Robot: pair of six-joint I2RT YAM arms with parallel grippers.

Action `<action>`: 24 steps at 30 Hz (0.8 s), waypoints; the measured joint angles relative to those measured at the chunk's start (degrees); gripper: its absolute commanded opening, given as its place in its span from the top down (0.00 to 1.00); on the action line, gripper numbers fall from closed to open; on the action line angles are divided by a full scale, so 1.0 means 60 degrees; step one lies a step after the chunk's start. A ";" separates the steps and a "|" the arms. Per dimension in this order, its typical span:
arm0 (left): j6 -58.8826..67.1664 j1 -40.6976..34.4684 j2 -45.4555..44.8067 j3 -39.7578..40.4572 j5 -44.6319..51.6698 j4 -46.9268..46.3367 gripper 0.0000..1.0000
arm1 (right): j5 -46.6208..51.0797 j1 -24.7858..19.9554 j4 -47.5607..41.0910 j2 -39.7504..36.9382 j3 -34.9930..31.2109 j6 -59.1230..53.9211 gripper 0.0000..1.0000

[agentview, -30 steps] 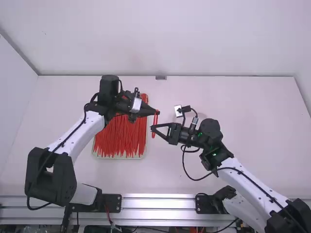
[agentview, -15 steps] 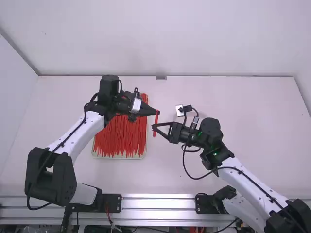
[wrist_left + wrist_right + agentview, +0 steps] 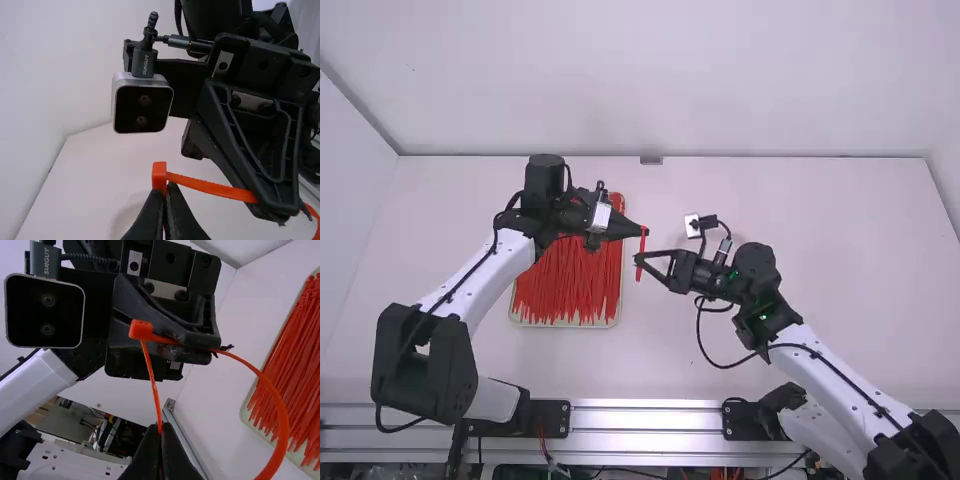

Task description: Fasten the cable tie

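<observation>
Just left of the frame's middle in the high view, the two arms meet above the white table (image 3: 820,200). Between them hangs one red cable tie (image 3: 152,385), held clear of the surface.

The left gripper (image 3: 641,232) reaches in from the upper left. Its fingers are pressed together on the tie right beside the square head (image 3: 159,175), which sticks out past the fingertips.

The right gripper (image 3: 639,263) comes in from the right and sits just below the left one. Its fingers are likewise pinched tight on the strap, further along its length.

In the right wrist view one stretch of strap runs straight from the head to that gripper's fingertips. A second stretch leaves the left gripper and curves round in a wide arc toward the lower right of the frame. We cannot tell whether the tail passes through the head.

Left of the grippers in the high view, a flat, pale tray (image 3: 565,325) lies on the table under the left arm. It holds a thick spread of spare red ties (image 3: 570,280), laid roughly parallel, running up and down the picture and fanning out a little toward the bottom. They cover nearly all of the tray, so that we see only its light rim around them
</observation>
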 measured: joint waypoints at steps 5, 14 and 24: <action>-0.0007 0.0004 0.0000 0.0000 0.0000 0.0007 0.98 | -0.0051 0.0000 0.0317 0.0000 0.0000 0.0135 1.00; -0.0007 0.0000 -0.0004 0.0000 0.0120 0.0025 0.98 | 0.0066 -0.0007 0.0539 0.0000 0.0000 0.0186 1.00; 0.0044 -0.0015 0.0000 0.0000 0.0295 0.0062 0.99 | -0.0069 -0.0317 0.0699 0.0000 0.0000 0.0331 1.00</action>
